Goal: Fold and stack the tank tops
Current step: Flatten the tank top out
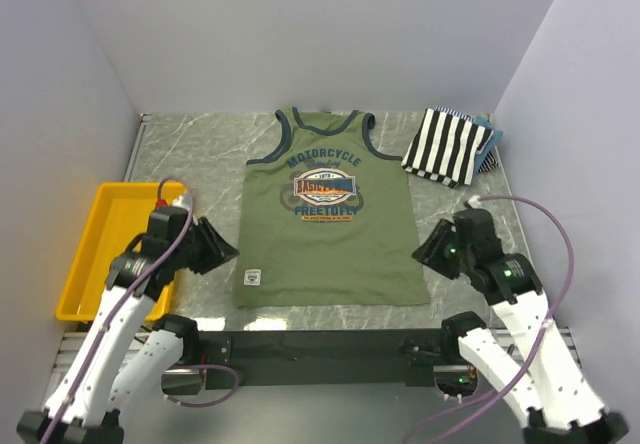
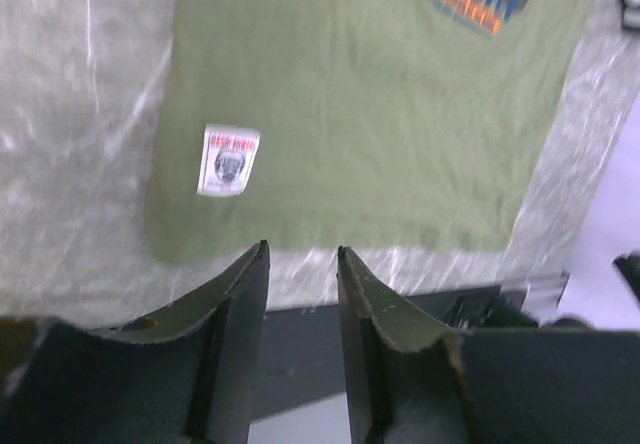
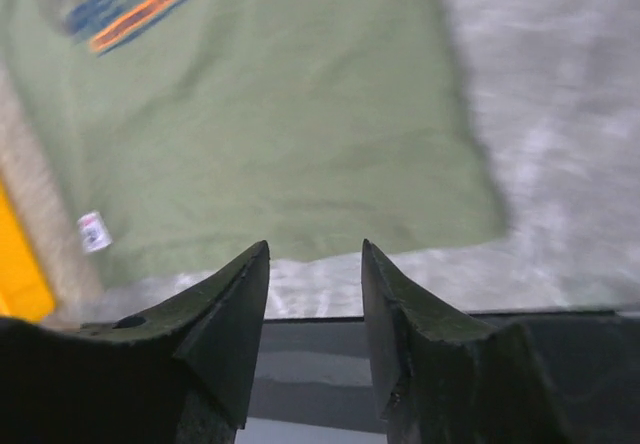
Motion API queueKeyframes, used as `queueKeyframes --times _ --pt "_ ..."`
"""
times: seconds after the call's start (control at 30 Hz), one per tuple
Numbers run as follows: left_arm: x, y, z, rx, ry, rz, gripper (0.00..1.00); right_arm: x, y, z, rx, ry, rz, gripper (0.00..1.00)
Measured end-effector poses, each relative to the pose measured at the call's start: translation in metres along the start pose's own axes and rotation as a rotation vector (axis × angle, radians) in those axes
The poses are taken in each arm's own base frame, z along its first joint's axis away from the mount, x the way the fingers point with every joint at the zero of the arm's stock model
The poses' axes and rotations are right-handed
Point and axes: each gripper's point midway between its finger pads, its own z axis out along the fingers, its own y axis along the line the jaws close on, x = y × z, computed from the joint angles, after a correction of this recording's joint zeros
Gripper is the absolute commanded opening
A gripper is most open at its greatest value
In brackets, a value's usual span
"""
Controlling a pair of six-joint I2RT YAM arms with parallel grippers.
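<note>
The olive-green tank top (image 1: 330,229) lies flat and unfolded in the middle of the table, neck away from the arms, its "Motorcycle" graphic up. It also shows in the left wrist view (image 2: 370,114) and the right wrist view (image 3: 260,124). The black-and-white striped tank top (image 1: 450,145) lies folded at the back right. My left gripper (image 1: 222,251) is open and empty, just left of the green top's lower left edge. My right gripper (image 1: 428,248) is open and empty, just right of its lower right edge. Both hover off the cloth.
A yellow plastic tray (image 1: 85,254) sits at the left, under the left arm. A blue cloth edge (image 1: 492,144) peeks from under the striped top. A black mounting bar (image 1: 320,344) runs along the near edge. Grey walls close in on both sides.
</note>
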Motion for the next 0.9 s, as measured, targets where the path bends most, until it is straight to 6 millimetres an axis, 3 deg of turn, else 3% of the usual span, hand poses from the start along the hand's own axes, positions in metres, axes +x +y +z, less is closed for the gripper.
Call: queueKeyframes --times 0.07,0.17,0.3,0.4,0.5,0.6,0.67,0.8,0.9 --pt "-0.016 -0.009 0.006 -0.01 -0.021 -0.011 0.36 0.006 0.021 0.005 -0.057 0.02 -0.043 0.48" --pt "-0.049 -0.027 0.022 -0.042 -0.05 -0.043 0.31 0.038 0.068 0.015 -0.149 0.113 -0.19 0.46" --pt "-0.125 -0.045 0.062 -0.097 -0.15 -0.109 0.24 0.073 0.128 0.029 -0.171 0.175 -0.345 0.41" --pt "-0.183 -0.033 0.102 -0.156 -0.196 -0.157 0.18 0.103 0.192 0.034 -0.252 0.184 -0.438 0.32" --pt "-0.222 -0.015 0.144 -0.188 -0.185 -0.175 0.18 0.128 0.243 0.036 -0.329 0.186 -0.476 0.3" --pt "-0.235 0.011 0.178 -0.21 -0.141 -0.193 0.21 0.167 0.287 0.038 -0.397 0.2 -0.531 0.3" --pt "-0.231 0.029 0.187 -0.232 -0.103 -0.21 0.22 0.194 0.305 0.042 -0.415 0.221 -0.573 0.3" --pt "-0.241 0.035 0.176 -0.212 -0.113 -0.225 0.25 0.249 0.335 0.055 -0.434 0.257 -0.655 0.3" --pt "-0.255 0.035 0.157 -0.191 -0.158 -0.239 0.25 0.284 0.343 0.068 -0.432 0.282 -0.706 0.29"
